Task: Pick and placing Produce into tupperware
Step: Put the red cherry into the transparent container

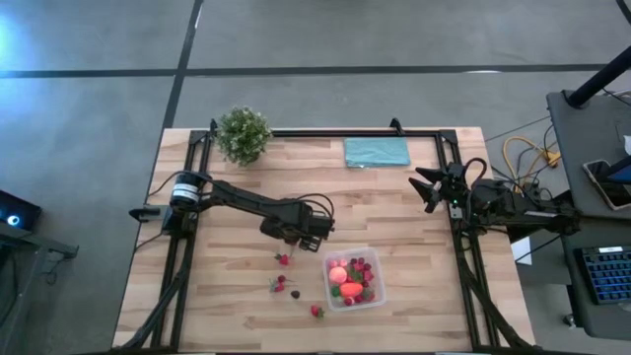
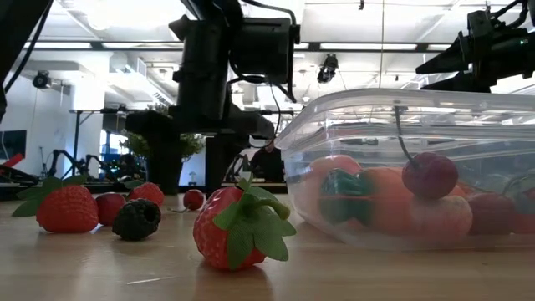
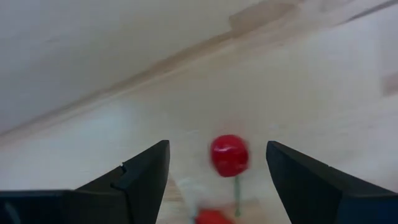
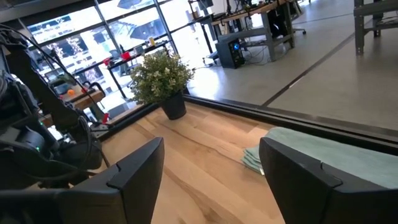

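The clear tupperware [image 1: 353, 280] [image 2: 418, 159] sits on the table's near right part and holds orange, red and pink produce. Loose produce lies on the table to its left: a red piece with a stem [image 1: 284, 259], two small pieces [image 1: 279, 284] and a strawberry [image 1: 317, 311] [image 2: 238, 227]. My left gripper [image 1: 310, 238] [image 3: 217, 144] hangs open above the table, just left of the tub's far corner. In the left wrist view a red cherry [image 3: 229, 154] with a green stem shows between its fingers, apart from them. My right gripper [image 1: 426, 187] [image 4: 211, 143] waits open at the right edge.
A bushy potted plant [image 1: 244, 133] [image 4: 163, 78] stands at the far left and a folded teal cloth [image 1: 377, 151] [image 4: 311, 149] lies at the far edge. In the low view, another strawberry [image 2: 63, 207] and a blackberry [image 2: 136, 219] lie near the left.
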Motion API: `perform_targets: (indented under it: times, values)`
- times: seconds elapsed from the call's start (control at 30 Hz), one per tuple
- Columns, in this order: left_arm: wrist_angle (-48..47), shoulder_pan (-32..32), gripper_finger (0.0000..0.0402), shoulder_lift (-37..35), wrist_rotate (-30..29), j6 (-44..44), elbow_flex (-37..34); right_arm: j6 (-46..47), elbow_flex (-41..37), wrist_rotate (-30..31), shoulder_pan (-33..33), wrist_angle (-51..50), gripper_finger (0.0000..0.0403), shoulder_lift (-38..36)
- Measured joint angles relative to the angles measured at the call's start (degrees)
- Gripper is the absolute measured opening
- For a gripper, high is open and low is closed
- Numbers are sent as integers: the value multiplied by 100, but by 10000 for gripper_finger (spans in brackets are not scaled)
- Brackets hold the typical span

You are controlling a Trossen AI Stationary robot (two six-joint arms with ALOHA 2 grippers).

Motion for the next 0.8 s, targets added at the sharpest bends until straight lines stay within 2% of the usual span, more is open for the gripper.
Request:
perform_targets:
  times: [0.27, 0.57, 0.8]
  values:
    - [387, -2, 245, -7, 135, 11, -185, 2, 0, 1, 2, 0, 249, 0]
    - [469, 0, 168, -13, 186, 28, -312, 2, 0, 2, 2, 0, 255, 0]
    - [553, -1, 133, -12, 186, 29, -320, 0, 0, 0, 0, 0, 251, 0]
